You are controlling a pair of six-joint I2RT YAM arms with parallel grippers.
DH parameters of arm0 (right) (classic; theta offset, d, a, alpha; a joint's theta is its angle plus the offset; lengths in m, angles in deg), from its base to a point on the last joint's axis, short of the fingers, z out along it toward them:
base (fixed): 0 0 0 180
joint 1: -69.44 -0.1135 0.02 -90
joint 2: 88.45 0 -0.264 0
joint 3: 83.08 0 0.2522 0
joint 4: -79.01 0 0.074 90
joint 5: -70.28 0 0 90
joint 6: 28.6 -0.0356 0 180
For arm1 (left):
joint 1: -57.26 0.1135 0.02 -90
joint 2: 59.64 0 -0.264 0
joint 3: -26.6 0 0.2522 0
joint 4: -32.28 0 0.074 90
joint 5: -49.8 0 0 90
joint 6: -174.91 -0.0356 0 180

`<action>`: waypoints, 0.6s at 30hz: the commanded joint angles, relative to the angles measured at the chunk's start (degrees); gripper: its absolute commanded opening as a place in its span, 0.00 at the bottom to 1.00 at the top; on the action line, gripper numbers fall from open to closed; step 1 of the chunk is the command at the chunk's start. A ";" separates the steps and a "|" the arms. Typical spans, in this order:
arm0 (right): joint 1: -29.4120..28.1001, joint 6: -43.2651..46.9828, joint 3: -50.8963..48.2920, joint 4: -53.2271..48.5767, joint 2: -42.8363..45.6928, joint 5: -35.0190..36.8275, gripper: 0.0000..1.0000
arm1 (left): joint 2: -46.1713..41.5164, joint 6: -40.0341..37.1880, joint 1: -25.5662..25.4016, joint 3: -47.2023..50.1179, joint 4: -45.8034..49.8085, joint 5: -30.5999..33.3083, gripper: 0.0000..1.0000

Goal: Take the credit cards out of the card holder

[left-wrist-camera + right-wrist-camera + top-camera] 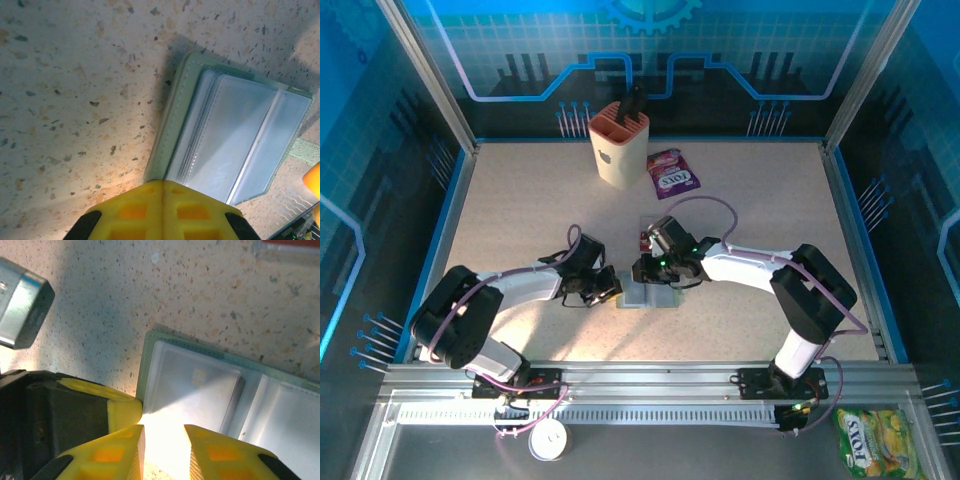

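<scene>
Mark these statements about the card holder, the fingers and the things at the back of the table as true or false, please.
1. The card holder lies opened out flat on the table. True.
2. The fingers of the left gripper stand wide apart. False: they are pressed together, right at the holder's near corner.
3. In the top view, the beige slotted cup stands left of the purple candy packet. True.
4. The right gripper is at the back of the table, beside the cup. False: it is down at the card holder, its fingers apart with a gap at the holder's corner.
</scene>
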 commanded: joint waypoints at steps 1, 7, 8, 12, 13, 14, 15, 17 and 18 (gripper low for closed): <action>-1.05 -1.83 -0.99 2.03 1.70 -0.05 0.28 | 0.01 0.08 0.25 -1.26 2.29 0.63 0.06; -1.14 -2.60 -0.55 0.39 1.45 0.10 0.27 | 2.24 0.38 0.14 -1.43 1.45 -0.59 0.06; -1.13 -2.93 -0.38 0.16 1.27 0.06 0.27 | 2.43 0.52 0.13 -1.24 1.18 -0.75 0.06; -0.90 -5.35 0.33 -0.89 -0.20 -1.22 0.27 | 2.61 1.17 0.17 -0.66 0.42 -1.48 0.06; -0.92 -5.84 0.40 -0.49 -0.70 -2.14 0.27 | 2.66 1.24 0.11 -0.53 0.37 -1.69 0.07; -0.96 -6.09 0.62 -0.73 -1.06 -2.78 0.27 | 2.66 1.30 0.06 -0.24 0.37 -1.59 0.07; -0.90 -6.39 0.96 -1.40 -1.51 -3.28 0.27 | 2.45 1.69 -0.04 0.31 -0.06 -1.41 0.07; -0.82 -6.60 1.62 -2.07 -2.24 -4.16 0.27 | 2.23 2.28 -0.03 1.33 -1.34 -1.33 0.07; -0.87 -6.55 1.82 -2.32 -2.65 -4.69 0.27 | 2.18 2.47 -0.03 1.47 -1.43 -1.22 0.07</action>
